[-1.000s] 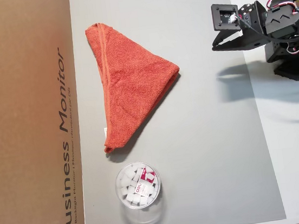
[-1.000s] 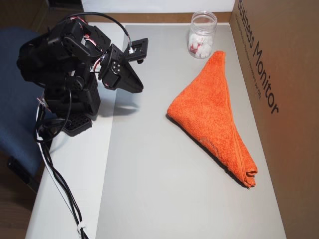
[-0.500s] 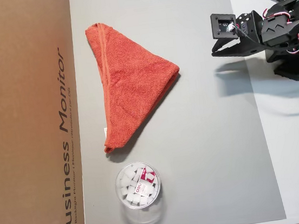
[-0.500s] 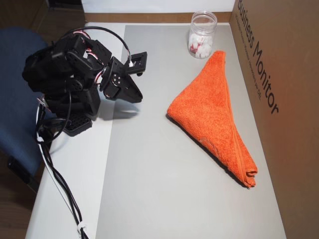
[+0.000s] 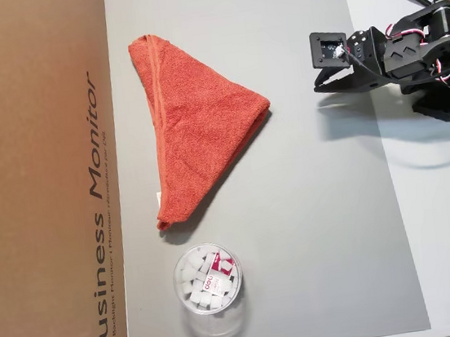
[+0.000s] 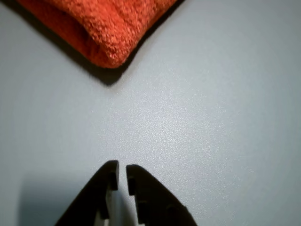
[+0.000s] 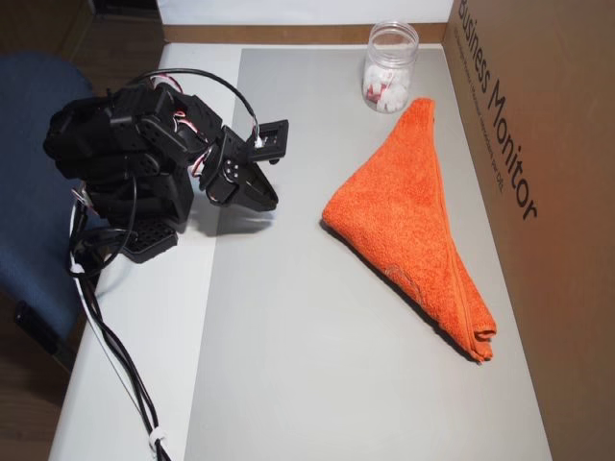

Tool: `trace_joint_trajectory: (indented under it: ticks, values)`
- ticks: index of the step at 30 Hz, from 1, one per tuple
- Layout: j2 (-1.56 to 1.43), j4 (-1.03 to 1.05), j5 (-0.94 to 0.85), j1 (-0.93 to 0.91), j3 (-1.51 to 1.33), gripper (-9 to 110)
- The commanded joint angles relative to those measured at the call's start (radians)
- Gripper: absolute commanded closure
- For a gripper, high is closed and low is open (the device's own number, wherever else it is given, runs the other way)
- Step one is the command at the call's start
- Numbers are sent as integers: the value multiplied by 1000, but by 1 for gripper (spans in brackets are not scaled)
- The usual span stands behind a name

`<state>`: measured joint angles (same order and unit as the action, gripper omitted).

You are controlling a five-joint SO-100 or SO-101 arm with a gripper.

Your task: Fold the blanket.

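- In an overhead view, the orange-red terry blanket (image 5: 196, 135) is seen folded into a triangle on the grey mat (image 5: 315, 231), its long edge beside the brown cardboard box (image 5: 39, 191) at the left. A clear plastic jar (image 5: 209, 284) of white pieces stands just near of its lower tip. The gripper (image 5: 319, 84) is held at the mat's right edge, well apart from the blanket.
- In the wrist view, the fingers (image 6: 109, 175) are shown nearly closed, with only a narrow slit between them and nothing held; the blanket's folded corner (image 6: 106, 44) lies beyond them.
- In the other overhead view, the arm (image 7: 144, 158) is seen drawn in over its base at the left. At least one fold is judged done; a further fold may be left.
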<state>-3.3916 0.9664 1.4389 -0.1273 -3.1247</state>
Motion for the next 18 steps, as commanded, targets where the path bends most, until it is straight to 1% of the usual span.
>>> trace_joint_trajectory:
  ticks: [1, 4, 12, 18]
  values:
    - [-8, -21, 3, 3, -12, 102]
    - [-8, 3, 3, 2, -12, 102]
    - [-8, 150, 3, 2, -12, 102]
    - [-8, 311, 3, 2, -12, 102]
